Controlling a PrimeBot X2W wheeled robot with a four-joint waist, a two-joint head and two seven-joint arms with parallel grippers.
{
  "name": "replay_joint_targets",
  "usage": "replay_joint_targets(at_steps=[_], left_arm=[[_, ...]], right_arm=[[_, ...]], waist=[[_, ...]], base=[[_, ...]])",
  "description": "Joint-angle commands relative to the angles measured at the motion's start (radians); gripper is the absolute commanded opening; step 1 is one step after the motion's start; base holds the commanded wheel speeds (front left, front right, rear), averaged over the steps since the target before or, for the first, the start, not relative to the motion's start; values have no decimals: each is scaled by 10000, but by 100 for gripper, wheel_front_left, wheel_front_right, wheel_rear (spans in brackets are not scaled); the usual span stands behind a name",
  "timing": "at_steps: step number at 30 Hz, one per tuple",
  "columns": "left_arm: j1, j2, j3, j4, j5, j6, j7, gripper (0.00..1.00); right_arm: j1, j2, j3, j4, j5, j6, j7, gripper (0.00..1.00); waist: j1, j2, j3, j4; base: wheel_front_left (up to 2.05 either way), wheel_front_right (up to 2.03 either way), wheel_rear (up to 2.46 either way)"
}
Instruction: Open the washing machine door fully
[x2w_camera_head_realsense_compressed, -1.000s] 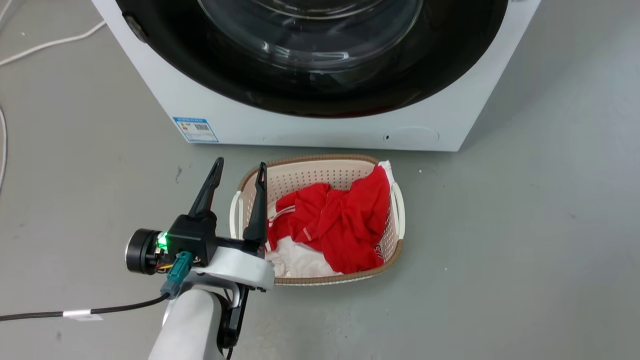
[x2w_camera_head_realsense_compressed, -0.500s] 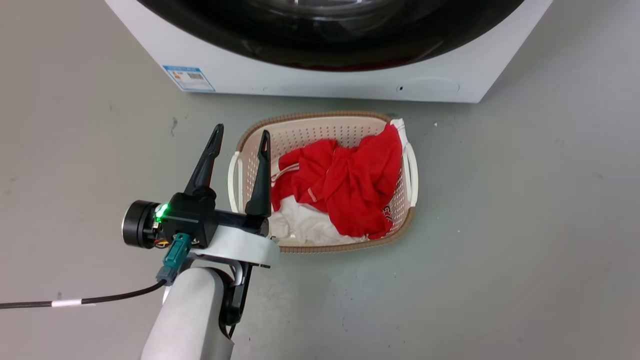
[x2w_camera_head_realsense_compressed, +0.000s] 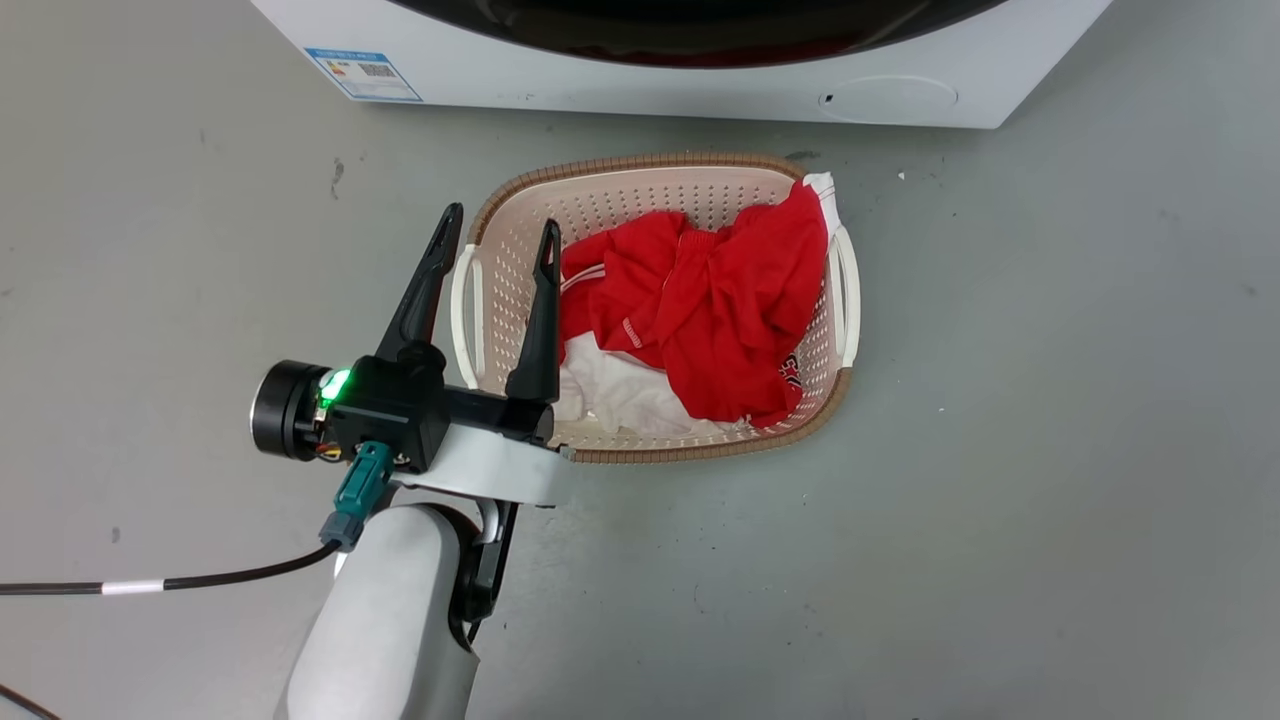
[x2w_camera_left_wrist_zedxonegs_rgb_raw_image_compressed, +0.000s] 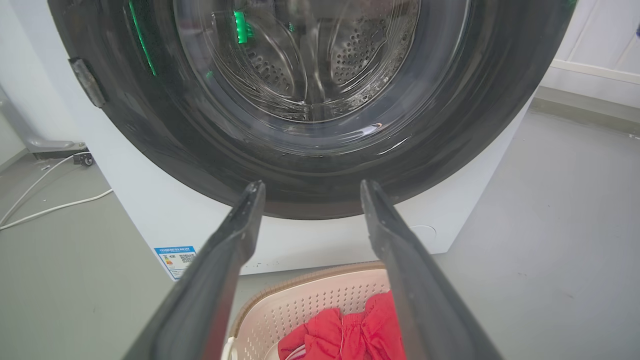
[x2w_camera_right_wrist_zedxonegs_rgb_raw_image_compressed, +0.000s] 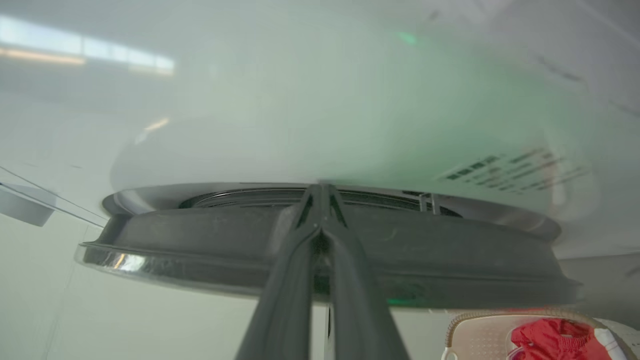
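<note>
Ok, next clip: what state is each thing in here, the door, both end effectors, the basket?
Door: slightly ajar, not swung wide open, its edge standing off the washing machine.
Left end effector: open, empty, above the basket at its left side.
Right end effector: fingers shut together, tips at the door's edge.
Basket: upright on the floor, holding red and white clothes.
Wrist light: lit green.

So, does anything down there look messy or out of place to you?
Only a small thing: a white cloth droops over the far right rim of the laundry basket, beside the heaped red clothes. The washing machine shows no damage.
</note>
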Motion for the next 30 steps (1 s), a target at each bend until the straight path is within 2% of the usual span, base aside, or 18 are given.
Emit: replay_joint_targets(at_steps=[1,12,30], left_arm=[[-162,10,-20,-36,-40,56,-23,100],[-283,9,-197,-2,-113,117,-25,100],[-65,9,-161,186,-242,154,-23,100]], right_arm=[[-145,53,64,58,-59,0,29,0],[-396,55,429,-102,8,0,1094,0],[1074,-92,663,-952,756,0,3004,0]], waist=[[-1,0,55,15],[-1,0,196,82],[-1,0,-487,-82]], base=[[0,0,0],[0,0,0],[0,0,0]])
